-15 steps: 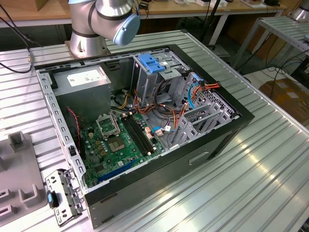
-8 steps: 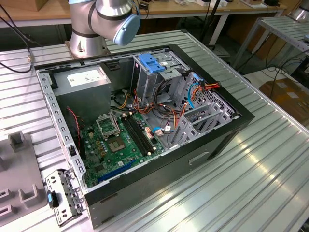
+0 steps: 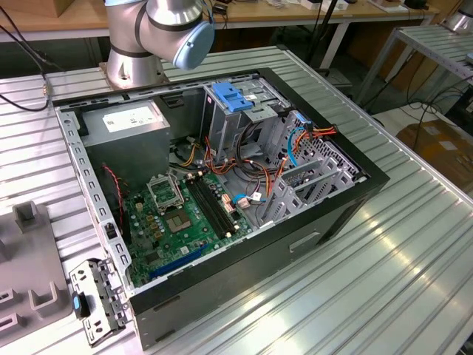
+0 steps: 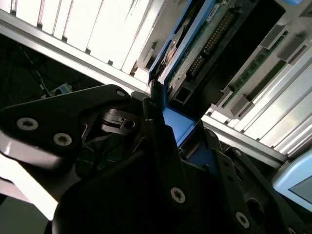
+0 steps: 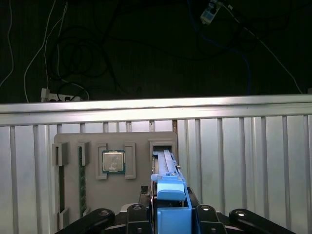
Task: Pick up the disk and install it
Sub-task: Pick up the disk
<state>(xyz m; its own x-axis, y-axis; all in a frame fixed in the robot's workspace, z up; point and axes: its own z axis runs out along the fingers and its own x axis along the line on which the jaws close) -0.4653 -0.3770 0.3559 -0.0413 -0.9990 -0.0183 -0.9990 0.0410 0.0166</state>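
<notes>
In both wrist views the gripper [image 5: 170, 217] [image 4: 179, 127] is closed on the disk [image 5: 165, 165] [image 4: 197, 56]. Its dark fingers [image 4: 153, 117] press against the disk's blue side rails. The disk stands on edge between them, its far end at a slot in the grey tray [image 5: 141, 139], near a seated processor [image 5: 113, 161]. The tray lies on a ribbed metal table [image 5: 243, 146]. In the exterior view, an open computer case [image 3: 244, 259] sits on the table, with the arm [image 3: 162, 29] beyond it.

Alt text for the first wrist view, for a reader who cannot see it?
The gripper clasps the disk on edge by its blue rail, at a slot in a grey fixture tray that holds a processor chip. The tray lies on a ribbed aluminium table.
</notes>
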